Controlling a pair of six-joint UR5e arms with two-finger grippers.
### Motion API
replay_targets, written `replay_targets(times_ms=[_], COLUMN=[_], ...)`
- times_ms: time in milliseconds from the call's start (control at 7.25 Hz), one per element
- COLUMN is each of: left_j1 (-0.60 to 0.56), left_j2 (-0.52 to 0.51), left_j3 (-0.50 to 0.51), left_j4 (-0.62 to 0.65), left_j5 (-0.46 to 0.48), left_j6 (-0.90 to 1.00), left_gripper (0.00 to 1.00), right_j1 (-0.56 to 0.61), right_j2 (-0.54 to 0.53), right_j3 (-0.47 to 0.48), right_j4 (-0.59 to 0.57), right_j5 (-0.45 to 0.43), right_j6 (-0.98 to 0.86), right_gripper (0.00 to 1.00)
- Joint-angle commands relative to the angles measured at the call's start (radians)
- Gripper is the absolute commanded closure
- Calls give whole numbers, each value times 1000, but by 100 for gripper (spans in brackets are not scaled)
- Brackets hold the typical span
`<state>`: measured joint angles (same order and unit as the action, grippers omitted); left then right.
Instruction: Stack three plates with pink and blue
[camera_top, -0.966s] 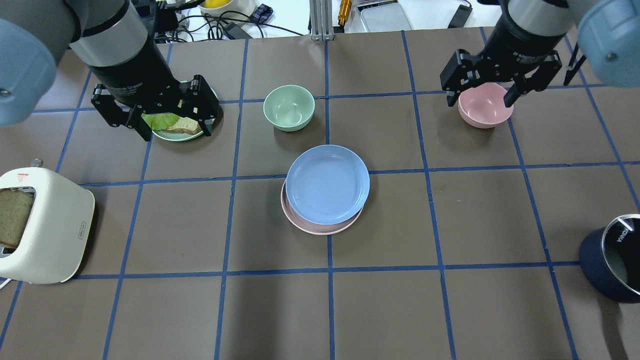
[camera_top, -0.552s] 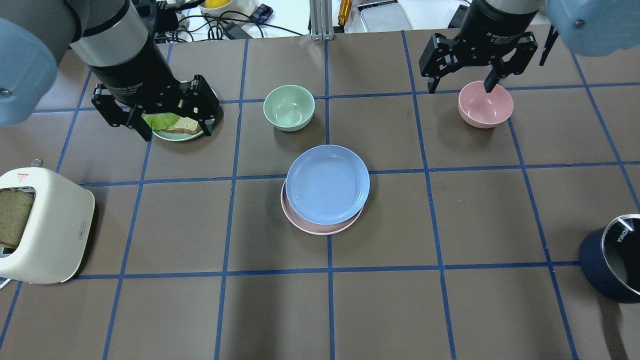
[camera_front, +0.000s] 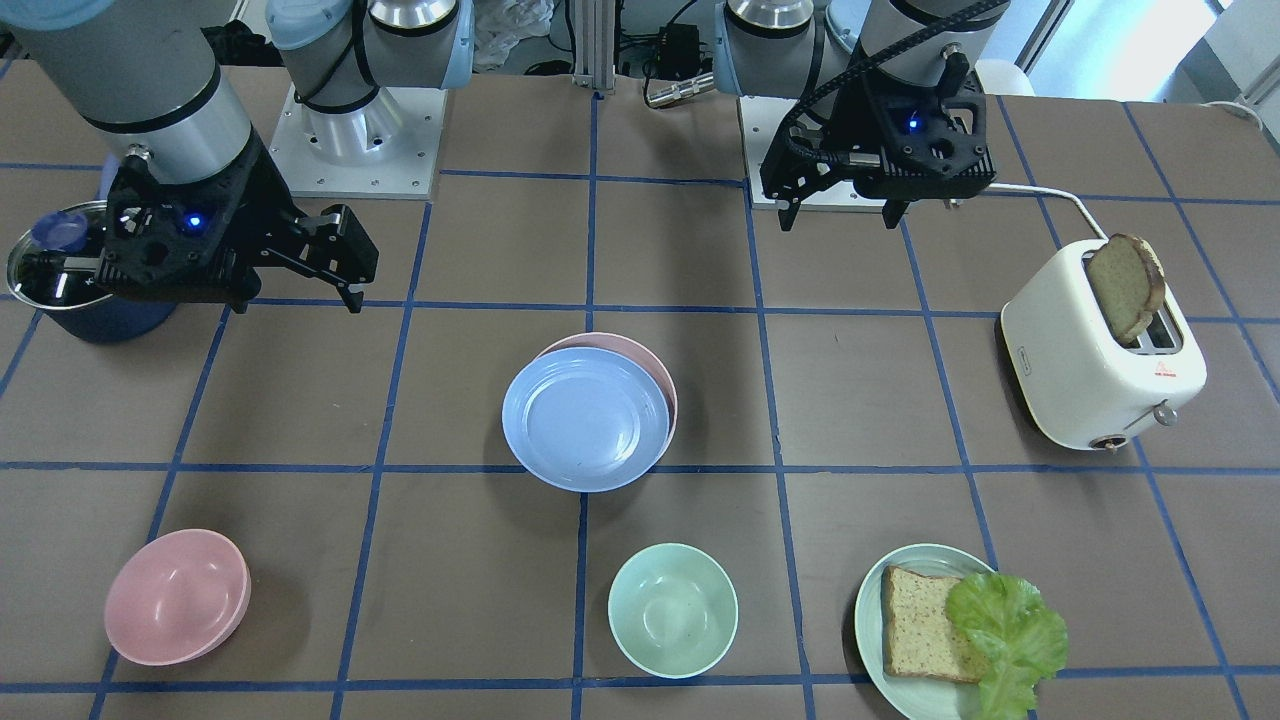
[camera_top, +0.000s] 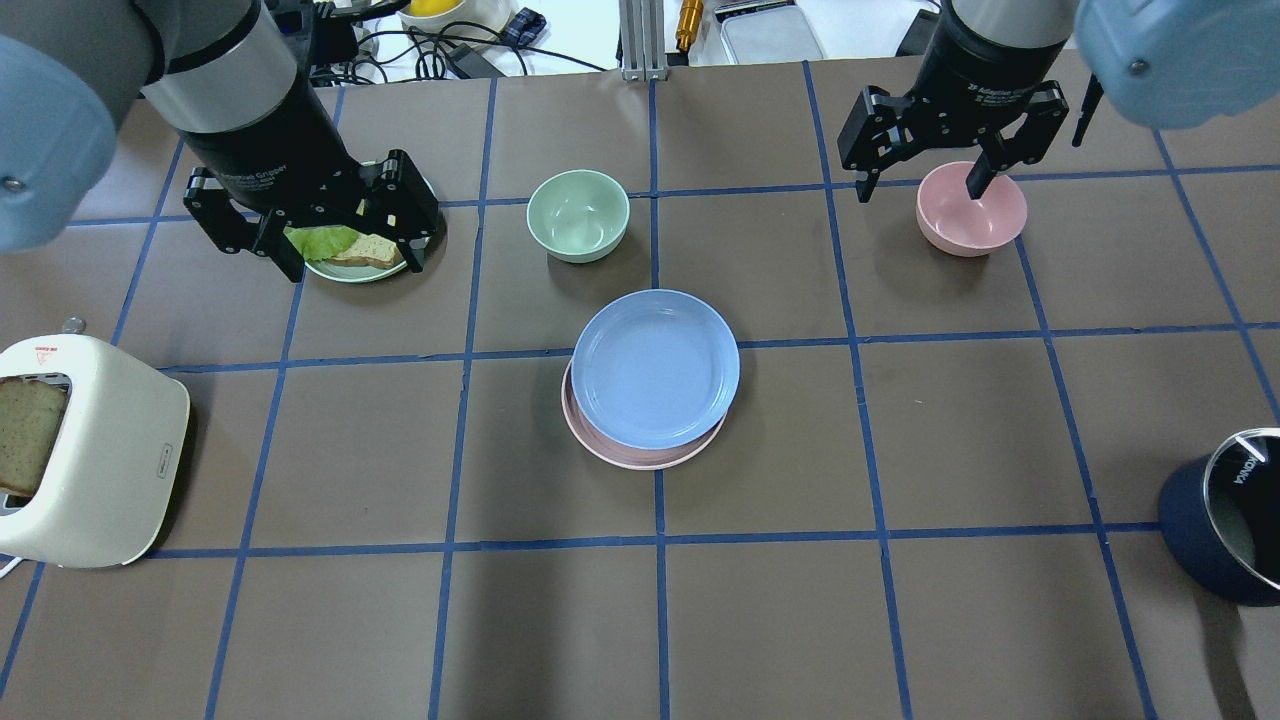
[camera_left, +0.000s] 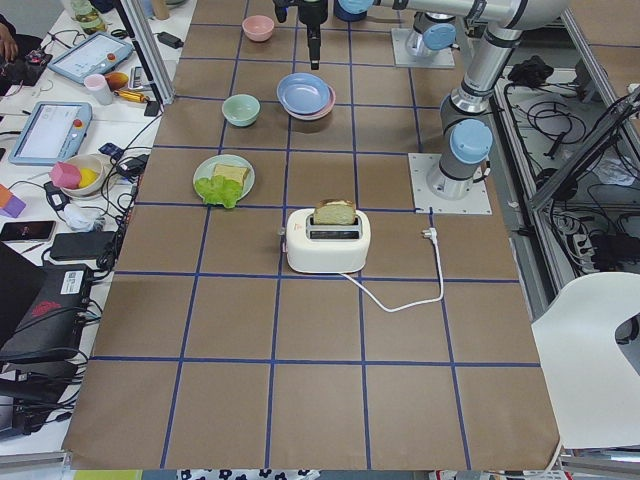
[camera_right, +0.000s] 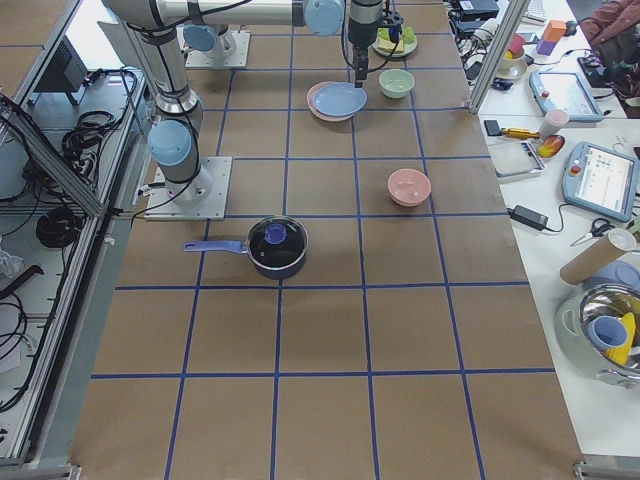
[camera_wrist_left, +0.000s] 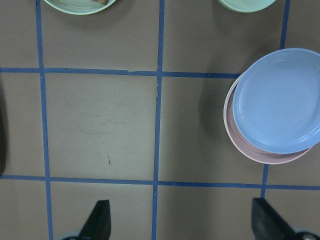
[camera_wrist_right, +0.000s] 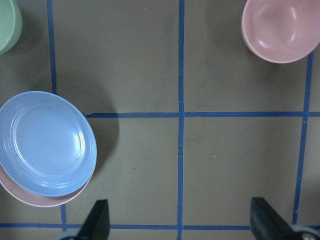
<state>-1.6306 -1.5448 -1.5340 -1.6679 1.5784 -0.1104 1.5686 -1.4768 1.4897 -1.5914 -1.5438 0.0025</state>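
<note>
Site was a robotics lab: desk (camera_left: 320, 400) papered brown and gridded with blue tape (camera_top: 661, 600), arm base (camera_left: 462, 150) bolted on a steel plate (camera_left: 418, 200), teach pendant (camera_right: 598, 180) and cable tangles (camera_left: 590, 120) lay alongside.

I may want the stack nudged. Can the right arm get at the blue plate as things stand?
Probably yes. The right gripper hangs open above bare table, the blue plate lies uncovered on top of the pink plate, and nothing stands between them; the pink bowl sits aside.

4 fixed cameras surround the blue plate (camera_top: 655, 368), looking down from 4 sides; 2 nearer wrist cameras face straight down, sharing it.
</note>
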Motion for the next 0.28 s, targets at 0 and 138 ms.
replay_targets(times_ms=[0,138], left_j1=[0,0], left_j2=[0,2], left_j3=[0,0], left_j4=[1,2], left_j5=[0,-1], left_j6=[0,0], left_gripper=[0,0], right_j1=[-16,-16], right_j2=[-11,-11], right_j3=[1,1], right_j4=[2,1], right_j5=[-7,-7], right_j6=[1,1], right_gripper=[0,0])
